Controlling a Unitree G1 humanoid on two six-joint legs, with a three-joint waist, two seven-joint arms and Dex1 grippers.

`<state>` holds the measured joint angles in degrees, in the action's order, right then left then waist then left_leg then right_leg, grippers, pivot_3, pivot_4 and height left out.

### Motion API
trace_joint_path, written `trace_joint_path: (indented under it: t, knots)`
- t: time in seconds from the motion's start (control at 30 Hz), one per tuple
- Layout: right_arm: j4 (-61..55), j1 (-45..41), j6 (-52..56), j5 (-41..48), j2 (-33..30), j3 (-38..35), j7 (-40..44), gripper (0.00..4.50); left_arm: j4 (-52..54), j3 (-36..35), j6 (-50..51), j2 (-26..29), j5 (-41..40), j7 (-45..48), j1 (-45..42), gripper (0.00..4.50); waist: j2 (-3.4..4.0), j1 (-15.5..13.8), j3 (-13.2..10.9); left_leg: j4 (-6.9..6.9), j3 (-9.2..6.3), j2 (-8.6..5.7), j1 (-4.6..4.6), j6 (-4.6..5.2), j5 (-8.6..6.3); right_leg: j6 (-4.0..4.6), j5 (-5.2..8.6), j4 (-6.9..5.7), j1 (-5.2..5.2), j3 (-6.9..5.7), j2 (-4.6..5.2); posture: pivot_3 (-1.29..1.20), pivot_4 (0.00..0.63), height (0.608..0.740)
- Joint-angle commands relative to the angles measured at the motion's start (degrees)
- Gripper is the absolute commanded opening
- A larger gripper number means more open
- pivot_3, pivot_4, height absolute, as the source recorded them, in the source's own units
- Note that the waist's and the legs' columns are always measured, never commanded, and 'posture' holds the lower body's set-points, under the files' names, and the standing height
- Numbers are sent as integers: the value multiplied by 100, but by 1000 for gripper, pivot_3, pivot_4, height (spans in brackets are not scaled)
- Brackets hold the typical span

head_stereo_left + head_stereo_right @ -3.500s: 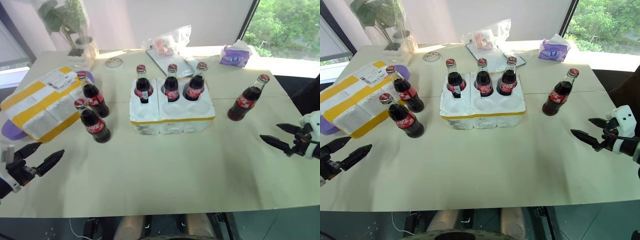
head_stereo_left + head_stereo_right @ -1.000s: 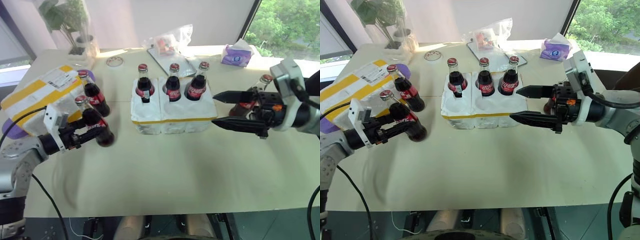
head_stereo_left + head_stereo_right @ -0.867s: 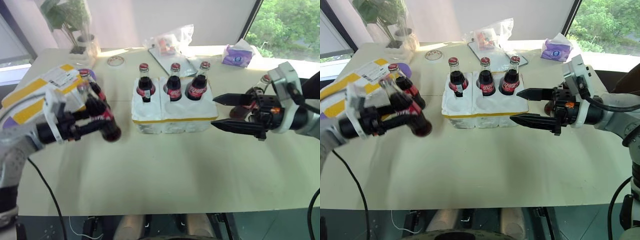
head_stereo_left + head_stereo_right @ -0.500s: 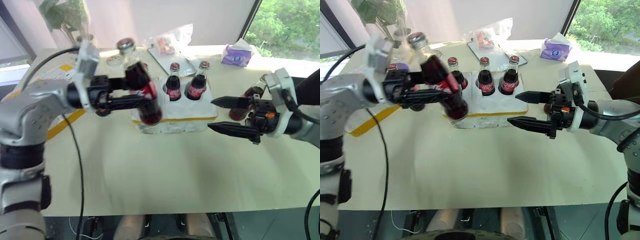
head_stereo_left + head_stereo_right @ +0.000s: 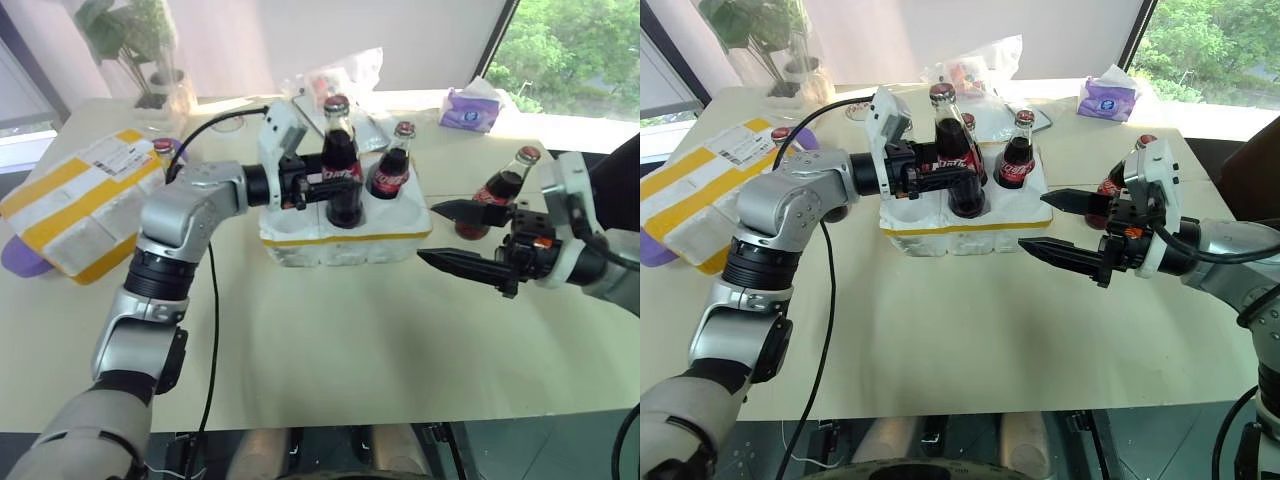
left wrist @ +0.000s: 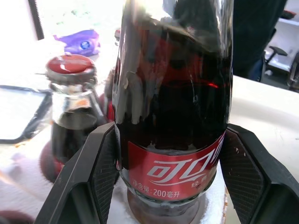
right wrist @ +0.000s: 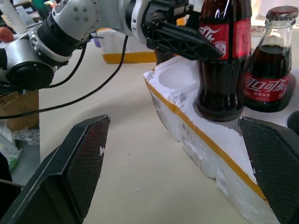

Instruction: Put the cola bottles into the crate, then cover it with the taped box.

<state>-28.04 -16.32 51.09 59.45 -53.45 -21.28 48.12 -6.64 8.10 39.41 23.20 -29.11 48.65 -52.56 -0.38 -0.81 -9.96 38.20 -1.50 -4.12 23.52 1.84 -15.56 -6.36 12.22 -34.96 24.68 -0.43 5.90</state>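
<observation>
Left tool clamped on a cola bottle, right tool held spread.

The left arm is seen reaching from the lower left of the head view up toward the upper centre, wrist level, and its left tool (image 5: 318, 187) is closed on the label of a cola bottle (image 5: 341, 165), one black finger pressed to each side, as shown in its wrist view. The right arm is seen entering from the right edge at mid-height, and the right tool (image 5: 447, 236) is held level with its two fingers parted wide, nothing gripped between them.
</observation>
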Motion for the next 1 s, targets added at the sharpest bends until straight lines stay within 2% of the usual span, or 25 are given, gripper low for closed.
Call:
trace_joint_path:
  t: [0.03,0.1,0.17,0.33,0.47,0.63,0.7,0.77,0.87,1.0]
  knots:
    - [-167,-26,-131,87,-6,-208,-90,4500,133,-6,-435,-60,239,85,-140,2580,0,-1,0,2,0,0,0,0,0,0,0,-1,-1,0,0,0,150,740]
    - [-165,-30,-146,92,-16,-195,-112,4500,102,31,-510,-94,359,101,-97,3663,0,-2,0,3,0,0,0,0,0,0,0,-1,-1,0,1,0,150,740]
    - [-125,-59,-158,76,-15,-166,-132,4500,156,6,-516,-112,385,108,-39,4432,0,1,0,3,0,0,-1,0,0,0,0,-2,-2,0,1,0,150,740]
    - [-1,-150,-193,-5,-11,-34,-102,4500,644,-350,-337,148,188,116,163,4432,0,12,0,4,0,0,-2,0,1,0,0,-6,-2,1,0,0,150,740]
    - [91,-204,-221,-59,-29,63,0,4500,1469,-1316,344,661,-601,-17,450,4432,-1,21,-1,3,-2,4,-2,-2,2,0,0,-11,2,2,-2,0,150,740]
    - [308,-336,-274,-178,-64,210,183,4500,2580,-2941,1227,1663,-1665,-294,1482,4432,0,43,-1,2,-2,4,-6,-2,2,0,1,-13,2,3,-3,0,150,740]
    - [379,-394,-279,-216,-54,263,244,4500,2912,-3634,1512,1922,-1935,-552,2067,4432,0,23,-1,4,-1,3,-8,-5,4,0,1,-13,-1,3,-3,0,150,740]
    - [431,-412,-292,-262,-50,287,307,4500,3140,-4012,1621,2054,-2042,-821,2510,4432,-2,-2,-2,4,-2,3,-13,-6,4,1,1,-14,-5,3,-2,0,150,740]
    - [526,-508,-286,-318,-37,376,403,4500,3314,-4237,1410,2045,-1488,-1427,3293,4432,-6,-34,-3,8,-6,3,-16,-11,7,7,4,-11,-17,2,-1,0,150,740]
    - [668,-772,-268,-380,-8,559,504,4500,3100,-3664,612,1708,-464,-2148,3787,4432,-7,-24,-2,9,-3,2,-23,-12,8,25,13,-9,-25,5,3,0,150,740]
